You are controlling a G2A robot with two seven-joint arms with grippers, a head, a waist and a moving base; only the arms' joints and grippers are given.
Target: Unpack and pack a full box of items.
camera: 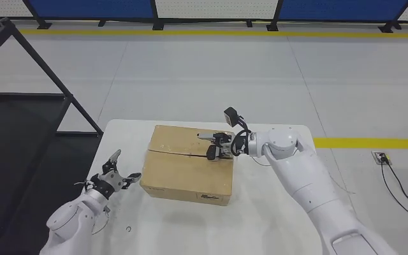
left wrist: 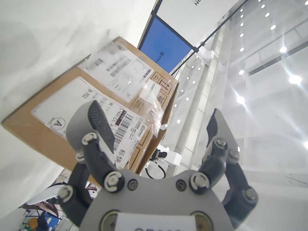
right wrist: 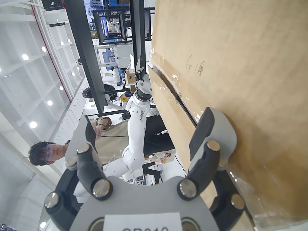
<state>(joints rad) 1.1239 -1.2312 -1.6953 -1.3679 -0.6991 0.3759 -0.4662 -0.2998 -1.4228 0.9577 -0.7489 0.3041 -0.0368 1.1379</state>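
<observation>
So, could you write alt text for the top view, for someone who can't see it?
A closed cardboard box sits on a white table. The right gripper, fingers open, is at the box's top seam; the left gripper, also open, is beside the box.

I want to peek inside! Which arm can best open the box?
Right, probably: the right claw, open, is at the top seam of the cardboard box; the left claw is beside it.

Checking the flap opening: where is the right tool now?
In the top view, the right tool is open over the cardboard box, at the top flap seam near the box's right edge.
</observation>
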